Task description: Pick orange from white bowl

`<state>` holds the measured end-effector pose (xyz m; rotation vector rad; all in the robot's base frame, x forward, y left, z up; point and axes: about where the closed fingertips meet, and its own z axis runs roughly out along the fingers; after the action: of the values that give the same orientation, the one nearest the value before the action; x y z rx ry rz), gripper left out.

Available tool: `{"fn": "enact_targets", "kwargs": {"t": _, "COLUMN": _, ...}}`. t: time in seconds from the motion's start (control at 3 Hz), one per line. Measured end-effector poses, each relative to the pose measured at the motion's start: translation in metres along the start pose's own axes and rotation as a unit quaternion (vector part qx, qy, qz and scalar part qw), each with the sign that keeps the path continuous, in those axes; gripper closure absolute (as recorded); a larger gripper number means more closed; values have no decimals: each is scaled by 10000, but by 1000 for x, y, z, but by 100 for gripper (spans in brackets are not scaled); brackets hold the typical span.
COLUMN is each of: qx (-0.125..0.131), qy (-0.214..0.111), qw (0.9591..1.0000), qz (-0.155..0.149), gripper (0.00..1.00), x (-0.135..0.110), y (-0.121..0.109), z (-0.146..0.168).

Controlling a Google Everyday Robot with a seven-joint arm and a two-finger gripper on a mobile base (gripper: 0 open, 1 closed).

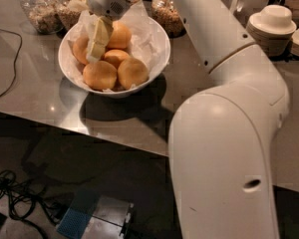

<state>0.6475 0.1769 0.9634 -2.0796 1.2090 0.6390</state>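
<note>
The white bowl (pixel 154 59), lined with crumpled white paper, stands on the grey counter at upper left. Several yellow-orange oranges lie in it: two at the front (pixel 99 74) (pixel 133 72), a smaller one in the middle (pixel 115 57), one at the back (pixel 120 35) and one on the left (pixel 79 49). My gripper (pixel 96 49) hangs down into the bowl's left half, its cream tip between the left orange and the middle one. It partly covers the left orange. My white arm fills the right of the view.
Glass jars of grains (pixel 39 9) (pixel 167 15) stand behind the bowl. Stacked small white dishes (pixel 271 30) sit at the back right. A black cable (pixel 10 68) lies on the counter's left. The counter's front edge runs below the bowl, with cables and a blue box (pixel 74 218) on the floor.
</note>
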Motion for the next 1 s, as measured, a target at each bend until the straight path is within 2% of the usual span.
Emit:
{"fn": "enact_targets", "kwargs": {"t": 0.67, "qx": -245, "qy": -14, "qw": 9995, "qz": 215, "gripper": 0, "x": 34, "y": -16, "z": 40}}
{"fn": "enact_targets", "kwargs": {"t": 1.0, "qx": -300, "qy": -15, "qw": 9994, "qz": 193, "gripper": 0, "x": 45, "y": -20, "z": 50}}
